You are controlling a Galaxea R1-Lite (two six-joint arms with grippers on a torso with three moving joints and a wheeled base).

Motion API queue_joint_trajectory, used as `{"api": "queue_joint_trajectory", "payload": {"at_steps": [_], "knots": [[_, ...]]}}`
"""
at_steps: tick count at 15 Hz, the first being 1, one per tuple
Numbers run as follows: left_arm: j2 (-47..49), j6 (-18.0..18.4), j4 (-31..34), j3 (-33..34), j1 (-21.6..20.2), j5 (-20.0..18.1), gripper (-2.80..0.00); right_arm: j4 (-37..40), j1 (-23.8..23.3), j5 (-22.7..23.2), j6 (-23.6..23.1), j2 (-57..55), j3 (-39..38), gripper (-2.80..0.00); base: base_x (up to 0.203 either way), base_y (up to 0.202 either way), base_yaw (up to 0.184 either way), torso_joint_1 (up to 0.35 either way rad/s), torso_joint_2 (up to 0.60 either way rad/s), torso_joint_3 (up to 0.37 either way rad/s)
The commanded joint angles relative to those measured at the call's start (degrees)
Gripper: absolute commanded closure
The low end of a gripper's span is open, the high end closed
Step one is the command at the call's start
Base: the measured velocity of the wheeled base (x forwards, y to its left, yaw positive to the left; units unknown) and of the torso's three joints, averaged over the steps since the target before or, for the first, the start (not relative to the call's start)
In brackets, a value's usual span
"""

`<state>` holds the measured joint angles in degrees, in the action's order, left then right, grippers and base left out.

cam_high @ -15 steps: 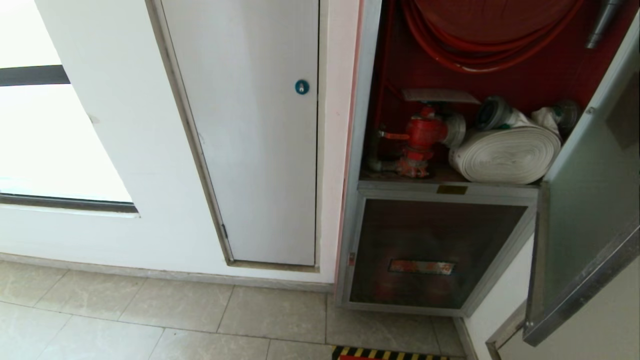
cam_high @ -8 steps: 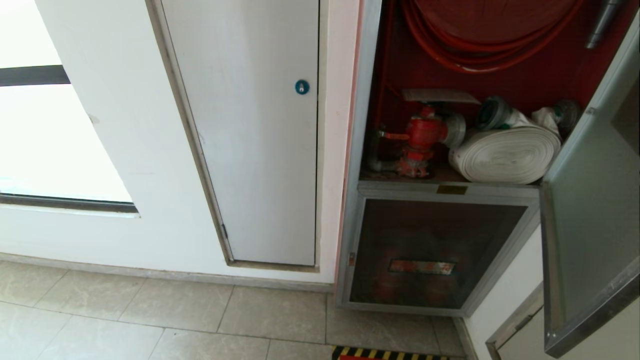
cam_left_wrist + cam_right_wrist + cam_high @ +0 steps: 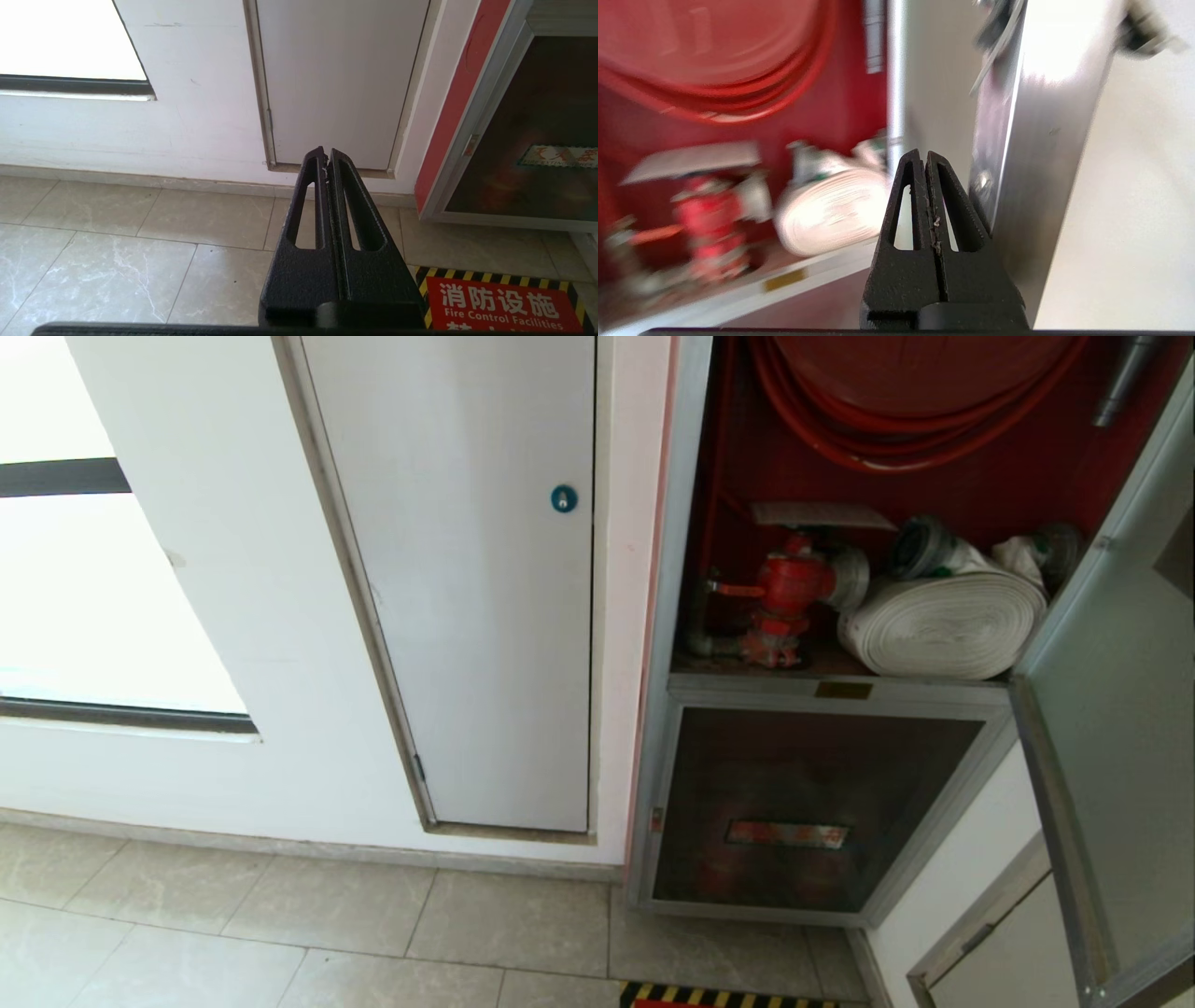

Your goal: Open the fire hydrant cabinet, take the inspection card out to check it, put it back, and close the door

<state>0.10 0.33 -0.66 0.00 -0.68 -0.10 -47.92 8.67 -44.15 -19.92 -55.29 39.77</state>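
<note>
The fire hydrant cabinet [image 3: 674, 523] stands open, showing its red interior. Its silver-framed door [image 3: 1111, 737] is swung far out to the right. A pale flat sheet, apparently the inspection card [image 3: 822, 513], lies above the red valve [image 3: 789, 583]; its print is unreadable. My right gripper [image 3: 923, 156] is shut and empty, with its side against the door's metal frame edge [image 3: 1041, 163]; the inspection card [image 3: 691, 161] shows blurred beyond it. My left gripper [image 3: 326, 153] is shut and parked low, pointing at the wall base. Neither gripper appears in the head view.
A rolled white hose [image 3: 943, 625] and a red hose reel [image 3: 915, 401] fill the cabinet. Below is the smaller glass panel [image 3: 803, 803]. A white panel door with a blue lock [image 3: 563, 498] is to the left. A red floor sign [image 3: 500, 303] marks the tiles.
The cabinet door has swung further open toward the right edge of the head view. The rest of the scene has not shifted.
</note>
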Motion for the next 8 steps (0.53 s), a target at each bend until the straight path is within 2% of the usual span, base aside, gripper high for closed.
{"api": "queue_joint_trajectory", "payload": {"at_steps": [1, 8], "knots": [[0.08, 0.02, -0.04, 0.26, -0.02, 0.01, 0.00, -0.19, -3.49, -0.20, -0.12, 0.69, -0.09, 0.00, 0.000, 0.000, 0.000, 0.000, 0.00, 0.000], [0.08, 0.02, -0.04, 0.26, -0.02, 0.01, 0.00, 0.38, -16.60, 0.11, -0.14, 0.27, 0.42, 0.00, 0.000, 0.000, 0.000, 0.000, 0.00, 0.000]]}}
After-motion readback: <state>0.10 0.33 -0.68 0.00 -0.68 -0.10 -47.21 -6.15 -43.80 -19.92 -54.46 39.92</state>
